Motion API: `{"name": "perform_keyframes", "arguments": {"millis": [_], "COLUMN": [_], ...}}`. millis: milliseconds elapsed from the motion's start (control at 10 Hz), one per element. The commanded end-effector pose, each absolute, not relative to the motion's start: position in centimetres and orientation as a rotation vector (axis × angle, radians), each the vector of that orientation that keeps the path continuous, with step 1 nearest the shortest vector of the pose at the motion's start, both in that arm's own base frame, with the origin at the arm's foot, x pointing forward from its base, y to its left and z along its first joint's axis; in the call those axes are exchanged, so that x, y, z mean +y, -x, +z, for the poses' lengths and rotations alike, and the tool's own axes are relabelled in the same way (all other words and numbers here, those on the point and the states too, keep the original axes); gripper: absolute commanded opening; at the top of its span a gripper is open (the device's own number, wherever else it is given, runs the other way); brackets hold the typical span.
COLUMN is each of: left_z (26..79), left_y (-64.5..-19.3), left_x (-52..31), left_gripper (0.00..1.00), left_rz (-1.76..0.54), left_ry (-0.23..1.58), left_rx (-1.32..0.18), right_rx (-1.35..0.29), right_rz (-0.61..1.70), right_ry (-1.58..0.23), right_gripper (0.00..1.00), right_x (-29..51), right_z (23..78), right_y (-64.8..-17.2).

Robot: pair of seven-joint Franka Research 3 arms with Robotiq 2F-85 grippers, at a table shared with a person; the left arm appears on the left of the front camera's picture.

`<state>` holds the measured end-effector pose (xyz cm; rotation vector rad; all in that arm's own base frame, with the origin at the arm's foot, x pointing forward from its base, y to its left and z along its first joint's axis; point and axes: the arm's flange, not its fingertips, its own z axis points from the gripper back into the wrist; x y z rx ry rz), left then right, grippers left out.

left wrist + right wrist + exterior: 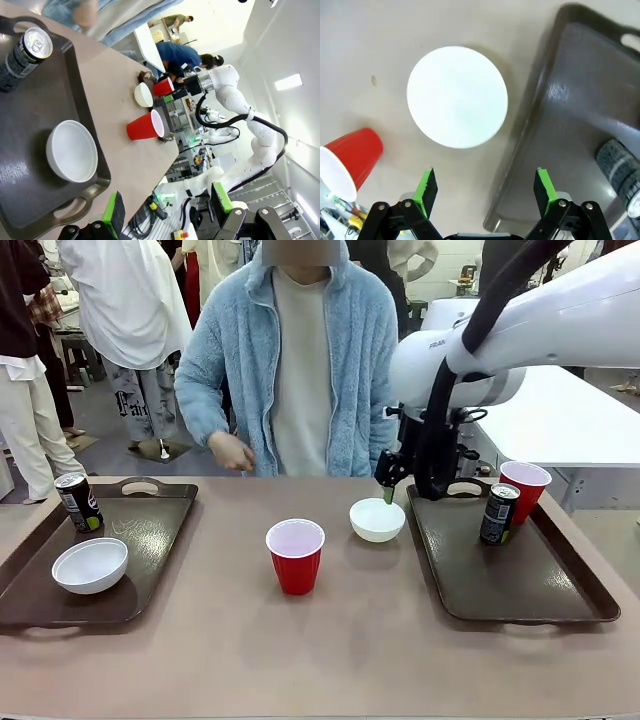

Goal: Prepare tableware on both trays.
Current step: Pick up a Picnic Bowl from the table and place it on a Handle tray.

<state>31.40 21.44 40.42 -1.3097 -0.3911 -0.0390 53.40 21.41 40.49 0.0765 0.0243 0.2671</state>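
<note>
Right gripper [485, 175] jaws wide, hovering over bowl [457, 97] on bench [380, 40], just beside right tray [580, 100]. Left gripper [166, 192] jaws wide, empty.

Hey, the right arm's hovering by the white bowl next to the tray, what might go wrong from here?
The open right gripper sits off-centre from the small round white bowl, with the raised rim of the dark brown plastic tray between its fingers; lowering here, a finger might hit that rim. The upright red plastic cup nearby could get knocked during the carry.
</note>
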Motion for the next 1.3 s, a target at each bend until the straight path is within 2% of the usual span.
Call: {"name": "perform_keyframes", "arguments": {"millis": [0,600,1200], "left_z": [40.7,40.7,40.7], "left_y": [-31.4,-31.4,-31.4], "left_x": [21.5,21.5,21.5], "left_gripper": [0.92,0.92,0.92], "left_rz": [-0.038,-0.038,-0.038], "left_ry": [1.323,1.323,1.323], "left_rx": [-0.404,-0.404,-0.404], "right_rx": [0.022,-0.054,-0.036], "right_rz": [0.293,0.316,0.316], "right_ry": [-0.037,-0.045,-0.059], "right_gripper": [1.00,1.00,1.00], "right_x": [22.2,22.1,22.2], "right_z": [39.7,38.8,35.7], "right_y": [-54.7,-55.2,-57.9]}}
